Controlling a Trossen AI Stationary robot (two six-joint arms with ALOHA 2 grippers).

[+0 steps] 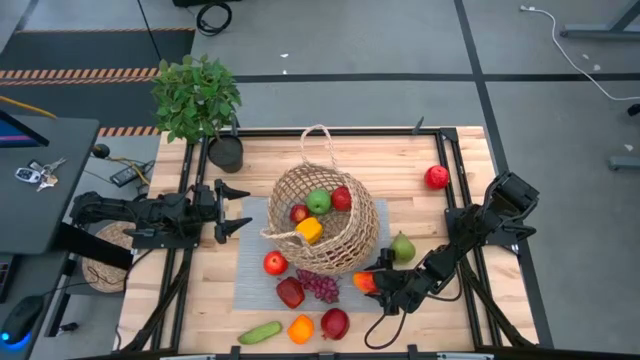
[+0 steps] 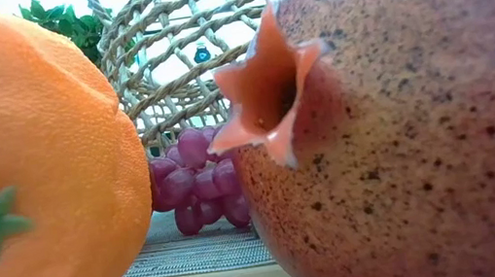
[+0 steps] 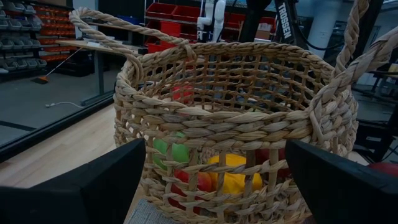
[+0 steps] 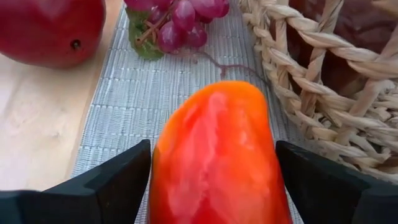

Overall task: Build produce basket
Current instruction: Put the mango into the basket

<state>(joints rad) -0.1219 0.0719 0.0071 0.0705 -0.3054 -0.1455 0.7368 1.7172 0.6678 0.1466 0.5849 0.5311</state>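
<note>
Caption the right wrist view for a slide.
Right gripper straddles the red-orange pepper on the grey mat, beside the wicker basket.

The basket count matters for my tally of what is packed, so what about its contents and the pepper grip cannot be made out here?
- Basket, high view: the weave and the top fruit hide anything lower down.
- Left wrist view: the wall blocks most of the fruit inside.
- Low view: the orange and the pomegranate fill the frame.
- Right gripper: whether its jaws touch the pepper is cut off.
</note>
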